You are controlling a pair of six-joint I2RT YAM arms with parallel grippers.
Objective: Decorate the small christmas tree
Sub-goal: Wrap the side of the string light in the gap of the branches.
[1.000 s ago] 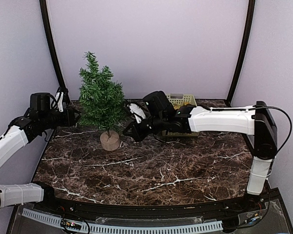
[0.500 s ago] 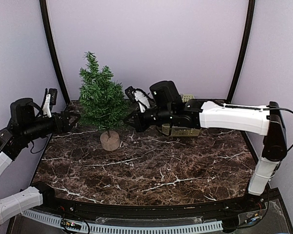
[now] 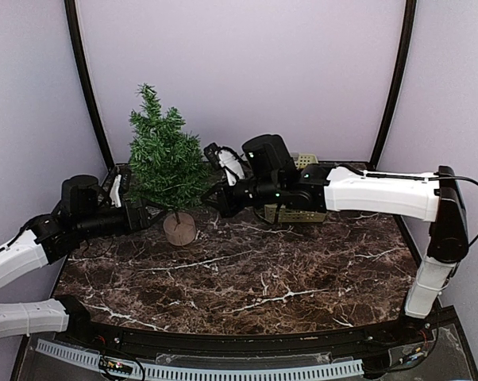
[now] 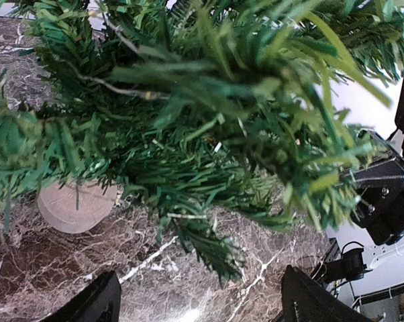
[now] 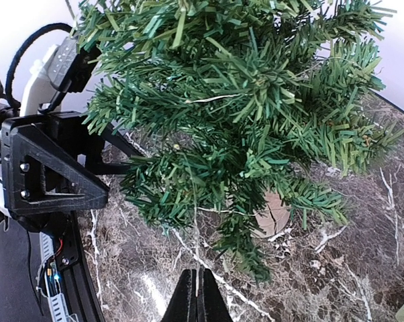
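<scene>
One small christmas tree (image 3: 166,163) is all you're dressing. It stands upright at the back left of the table (image 3: 263,278), with its thin trunk stuck in a round tan base (image 3: 179,228).

My guess is it's light and tips easily. The bristly branches look springy, so they'll bend away from a push rather than take any load. I wouldn't pinch the needles. If you need to steady it, go for the trunk low down or the base, which look like the only stiff parts.

Your left end effector (image 4: 200,288) is spread wide and empty. It sits low beside the left lower branches, which fill most of its wrist view.

Your right end effector (image 5: 197,298) is clenched tight with a thin pale strand between the fingers. It's just to the right of the tree, at lower-branch height.

A tan basket (image 3: 298,213) sits behind the right arm, but I can't tell what's in it.
</scene>
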